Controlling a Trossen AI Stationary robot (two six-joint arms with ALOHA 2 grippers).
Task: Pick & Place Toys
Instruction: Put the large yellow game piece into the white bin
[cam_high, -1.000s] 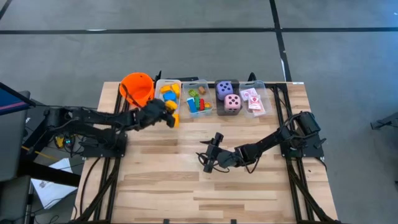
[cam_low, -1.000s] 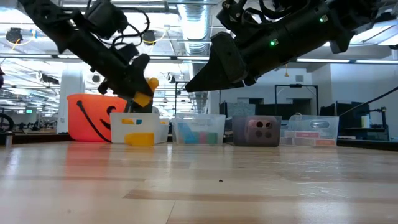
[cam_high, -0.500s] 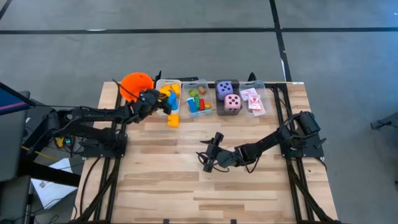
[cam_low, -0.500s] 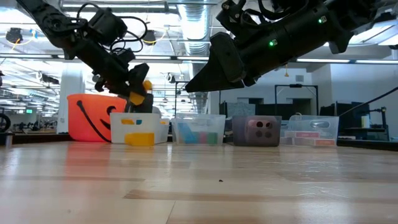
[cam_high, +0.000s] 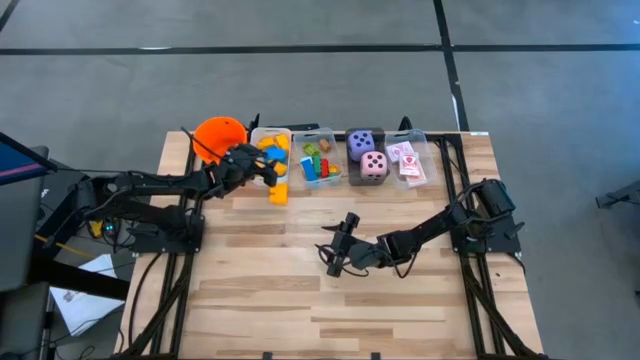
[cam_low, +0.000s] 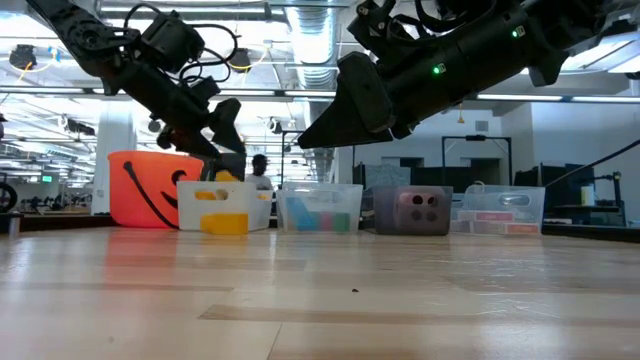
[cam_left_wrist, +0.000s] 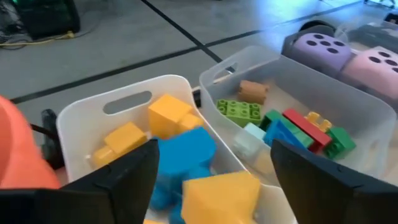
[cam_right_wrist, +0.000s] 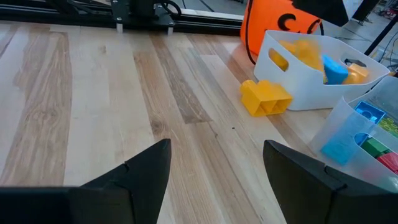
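Yellow hard plastic: from above, one chunky yellow block (cam_high: 278, 192) lies on the wooden worktop (cam_high: 260, 290) just before the white bin (cam_high: 256, 136), which the open, empty left end effector (cam_high: 262, 165) overhangs; the right end effector (cam_high: 335, 255) waits open mid-worktop. The right wrist view shows that block (cam_right_wrist: 265, 97) as light, rigid, slick; I'd grip its flat sides. Two soft dice (cam_high: 367, 154).

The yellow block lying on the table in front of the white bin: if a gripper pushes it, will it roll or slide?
The yellow block looks boxy with flat faces, so it would probably slide, not roll. It seems hard, smooth plastic, so likely stiff, light and a little slippery on the table.
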